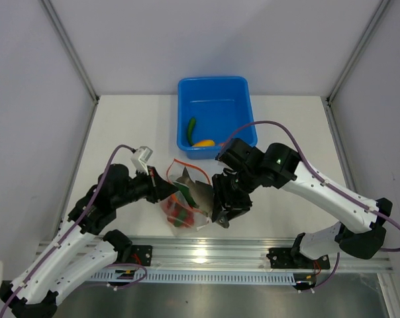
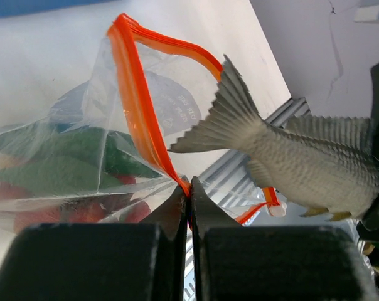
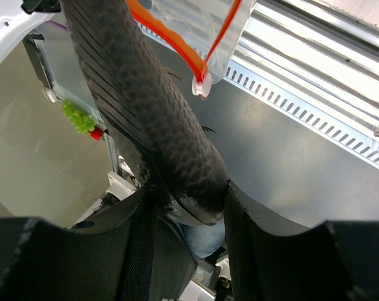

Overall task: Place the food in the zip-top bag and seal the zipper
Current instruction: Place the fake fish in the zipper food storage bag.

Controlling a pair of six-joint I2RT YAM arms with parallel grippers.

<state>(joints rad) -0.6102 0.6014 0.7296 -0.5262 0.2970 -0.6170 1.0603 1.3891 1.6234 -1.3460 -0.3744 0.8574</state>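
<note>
Left wrist view: left gripper (image 2: 189, 189) pinches the zipper (image 2: 138, 106) of the zip-top bag (image 2: 83, 94) holding green and red foods (image 2: 64, 172); right gripper (image 3: 186, 207) clamps the grey fish (image 2: 296, 160) at the bag's mouth. Blue tub (image 1: 185, 93) beyond holds cucumber (image 1: 191, 125) and fruit (image 1: 203, 142).

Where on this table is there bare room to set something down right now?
Bare table lies left of the blue tub, with another patch on its right. Front centre is crowded: left gripper pinching the zip-top bag, right gripper holding the fish beside it.
</note>
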